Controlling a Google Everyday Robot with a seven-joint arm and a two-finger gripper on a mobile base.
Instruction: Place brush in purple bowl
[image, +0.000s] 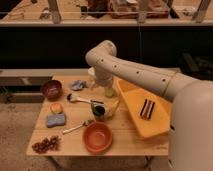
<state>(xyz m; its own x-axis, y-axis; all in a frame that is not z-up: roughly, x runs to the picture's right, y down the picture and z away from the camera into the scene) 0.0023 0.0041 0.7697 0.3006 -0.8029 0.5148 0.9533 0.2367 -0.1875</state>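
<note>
the brush is lying flat near the middle of the bench. its long axis is running roughly left to right across the view. the pale tuft is pointing to the view's left, and the thin dark handle is reaching right and slightly toward the front edge.

the claw is hanging high over the handle's right-hand end, straight beneath the wrist, so the brush is stretching away from it to the left of the view. the claw is standing wide apart and gripping nothing, and the brush is resting on the wood. the claw is not yet touching the handle.

the purple bowl is sitting near the bench's left rear corner, beyond the tuft end and a little further back, apart from the brush. as i am judging it, the carry is going to run leftward along the brush's own line.

the spoon is lying just in front of the brush on the opposite slant. the orange bowl is sitting in front of the claw. both are looking easy to mistake for the task's own things.
</note>
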